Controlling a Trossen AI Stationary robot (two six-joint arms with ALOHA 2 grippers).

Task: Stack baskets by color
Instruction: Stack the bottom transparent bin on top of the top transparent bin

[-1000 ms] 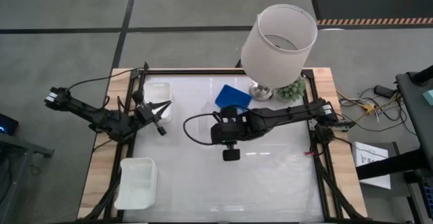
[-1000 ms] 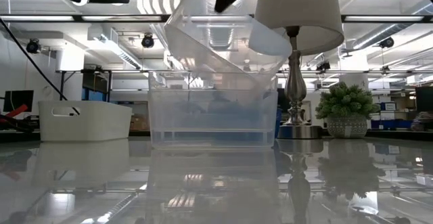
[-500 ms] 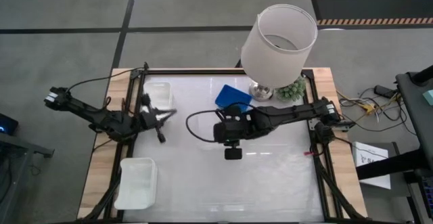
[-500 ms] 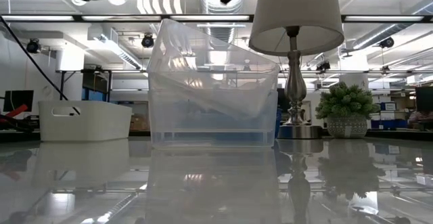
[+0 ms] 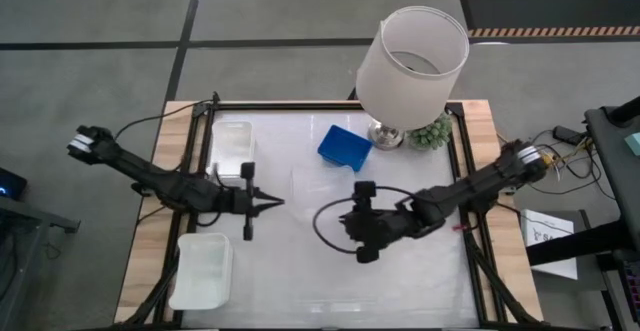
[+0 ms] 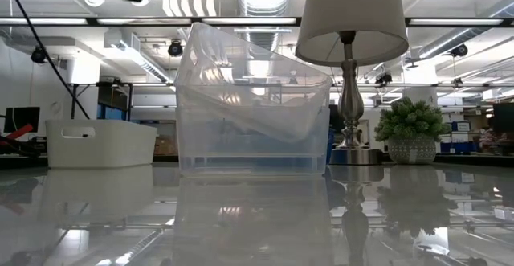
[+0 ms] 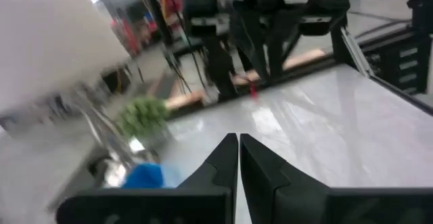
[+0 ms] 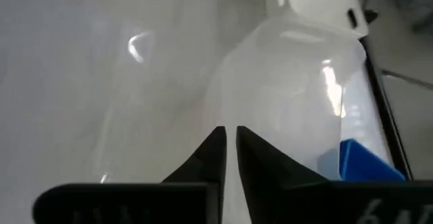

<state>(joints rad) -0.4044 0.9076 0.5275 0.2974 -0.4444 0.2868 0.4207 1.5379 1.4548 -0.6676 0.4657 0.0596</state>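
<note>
Two clear baskets [image 6: 253, 117] stand mid-table, the upper one lying tilted inside the lower one; from above they show only faintly [image 5: 318, 186]. A blue basket [image 5: 345, 146] rests on the table behind them. One white basket [image 5: 232, 141] sits at the far left and another [image 5: 203, 269] at the near left. My left gripper [image 5: 278, 203] is shut, held level and pointing toward the table's right, just left of the clear baskets. My right gripper [image 8: 230, 137] is shut and empty, hovering to the near right of the clear baskets [image 8: 298, 95] and slanting down toward them.
A lamp with a big white shade [image 5: 412, 61] and a small potted plant [image 5: 432, 131] stand at the far right of the table. A dark cable loops beside my right gripper [image 5: 330, 221]. The near middle and near right of the table [image 5: 400, 291] are bare.
The upper clear basket has dropped from a raised, tilted position into the lower clear basket, where it lies tilted. My right gripper has drawn away from the baskets toward the table's near right. My left gripper has swung toward the table's right and near side.
</note>
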